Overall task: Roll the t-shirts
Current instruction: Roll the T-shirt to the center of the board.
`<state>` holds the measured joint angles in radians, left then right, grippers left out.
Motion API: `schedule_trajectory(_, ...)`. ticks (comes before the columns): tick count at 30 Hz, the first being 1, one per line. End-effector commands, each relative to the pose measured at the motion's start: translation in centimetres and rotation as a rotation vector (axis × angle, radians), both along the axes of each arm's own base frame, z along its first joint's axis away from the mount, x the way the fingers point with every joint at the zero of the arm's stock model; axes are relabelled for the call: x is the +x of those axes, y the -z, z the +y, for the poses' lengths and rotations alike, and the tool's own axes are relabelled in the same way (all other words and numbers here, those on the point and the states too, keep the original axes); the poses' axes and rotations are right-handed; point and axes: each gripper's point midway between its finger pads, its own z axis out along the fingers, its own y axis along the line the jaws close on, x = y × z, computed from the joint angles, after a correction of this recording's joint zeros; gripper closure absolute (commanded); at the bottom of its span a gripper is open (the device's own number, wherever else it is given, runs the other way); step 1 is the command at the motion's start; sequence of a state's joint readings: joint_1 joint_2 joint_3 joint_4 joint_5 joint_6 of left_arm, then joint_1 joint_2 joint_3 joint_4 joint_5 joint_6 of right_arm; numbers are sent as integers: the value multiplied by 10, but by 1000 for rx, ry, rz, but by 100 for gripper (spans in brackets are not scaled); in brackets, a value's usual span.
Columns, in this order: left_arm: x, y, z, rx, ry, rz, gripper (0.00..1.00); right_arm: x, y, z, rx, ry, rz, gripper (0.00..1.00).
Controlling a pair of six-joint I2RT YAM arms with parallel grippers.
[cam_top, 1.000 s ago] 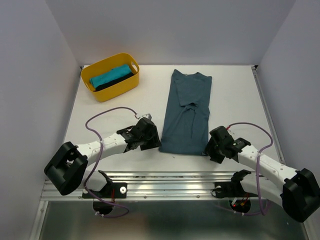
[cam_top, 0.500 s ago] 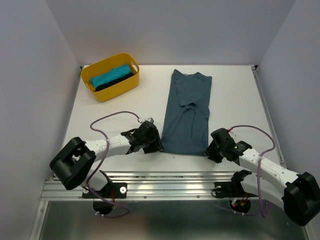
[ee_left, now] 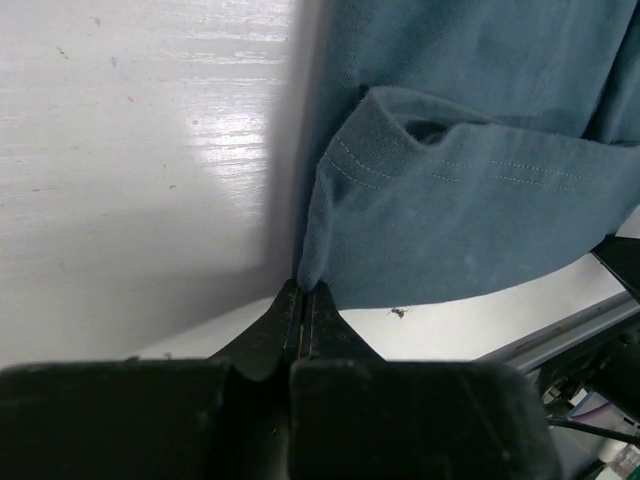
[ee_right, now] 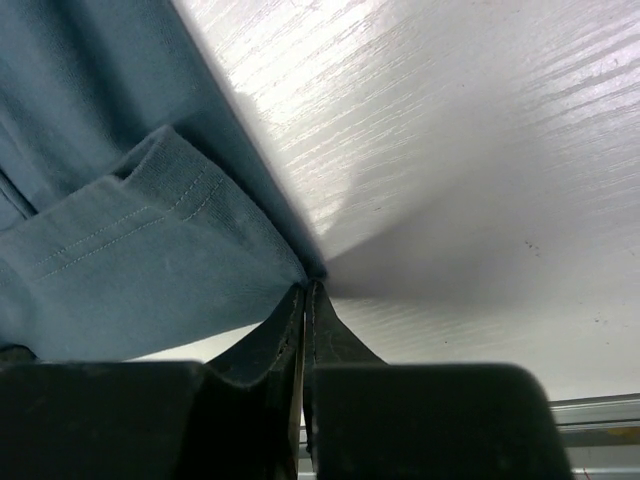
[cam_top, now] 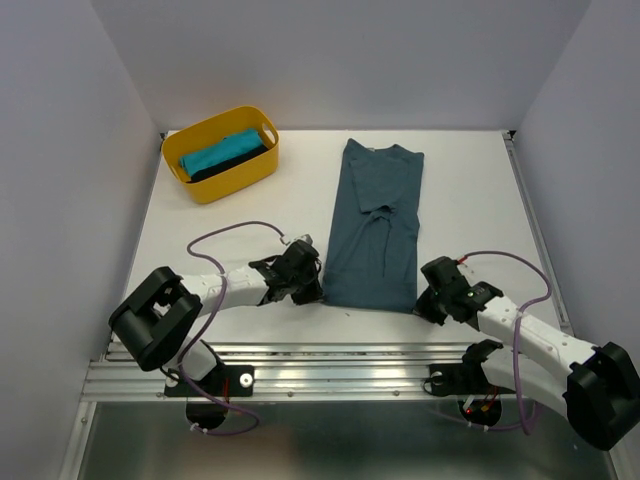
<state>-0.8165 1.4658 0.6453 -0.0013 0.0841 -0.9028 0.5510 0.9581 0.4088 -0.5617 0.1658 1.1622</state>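
Plain slate-blue t-shirt [cam_top: 375, 225] on white, faintly wood-grained counter [cam_top: 470, 190]; yellow basket [cam_top: 226, 184], far-left corner, containing turquoise tee [cam_top: 214, 153] and black tee [cam_top: 236, 163].

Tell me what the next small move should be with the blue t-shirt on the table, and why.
Probably lift both near corners slightly and turn them over the slate-blue t-shirt toward its collar to start the roll. The left jaws are shut on its near left corner, the right jaws on its near right corner, and it lies flat, folded narrow, not yet rolled.
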Motion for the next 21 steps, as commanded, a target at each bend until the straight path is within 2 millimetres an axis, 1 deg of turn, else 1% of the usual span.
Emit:
schedule_trajectory(1, 12, -20, -5, 3, -17, -38, 100, 3, -4, -10, -51, 33, -15, 99)
schedule_trajectory(3, 13, -26, -2, 27, -15, -44, 100, 7, -11, -10, -56, 39, -29, 99)
schedule_trajectory(4, 17, -33, -5, 25, -15, -53, 100, 8, -13, -11, -59, 41, -33, 99)
schedule_trajectory(5, 16, -34, -2, 48, -13, -49, 100, 11, -19, -10, -59, 48, -46, 99)
schedule_trajectory(10, 22, -48, -7, 41, -19, -48, 100, 15, -31, -15, -80, 69, -60, 99)
schedule_trajectory(16, 25, -55, -6, 40, -38, -21, 100, 22, -49, -16, -87, 70, -99, 99)
schedule_trajectory(21, 32, -63, -8, 34, -49, -26, 100, 28, -56, -15, -96, 67, -118, 99)
